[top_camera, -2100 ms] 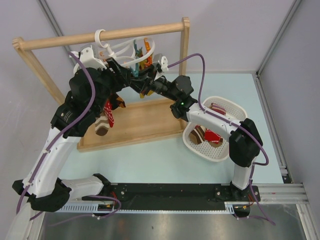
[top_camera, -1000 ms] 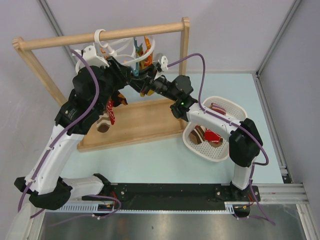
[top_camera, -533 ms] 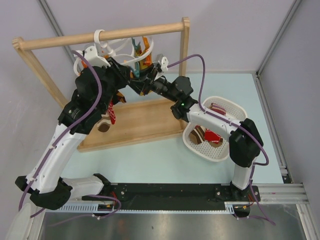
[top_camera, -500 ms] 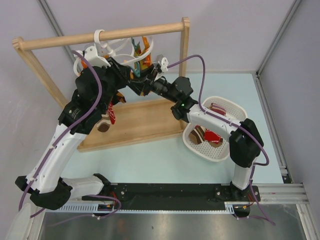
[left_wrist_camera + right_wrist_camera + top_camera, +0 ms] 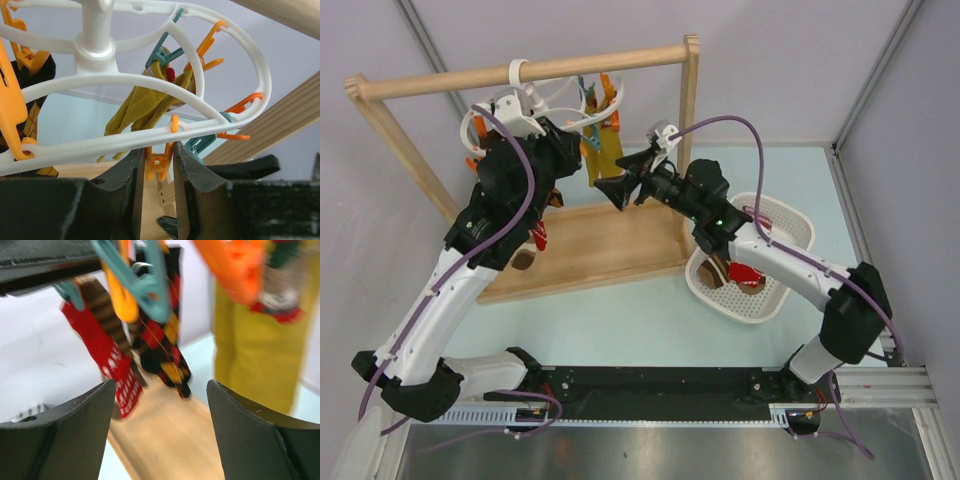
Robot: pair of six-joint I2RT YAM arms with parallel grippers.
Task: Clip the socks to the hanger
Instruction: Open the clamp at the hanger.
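Your left hand [image 5: 157, 152] is pinched on an orange peg [image 5: 160, 170] at the hanger [image 5: 150, 80] rim; squeeze it squarely so it gapes. Your right hand [image 5: 161, 385] is open and empty. A red sock [image 5: 107, 360] hangs clipped, and more socks [image 5: 745, 272] wait in the basket [image 5: 792, 222]. Back out clear of the post [image 5: 688, 100] and yellow sock [image 5: 603, 150]; open bench [image 5: 620, 300] lies nearer you.

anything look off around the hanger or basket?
Nothing stands out. The hanger hangs from the wooden rail, mustard sock, red sock and black diamond sock pegged; remaining socks lie inside the basket. Left gripper pinches an orange peg.
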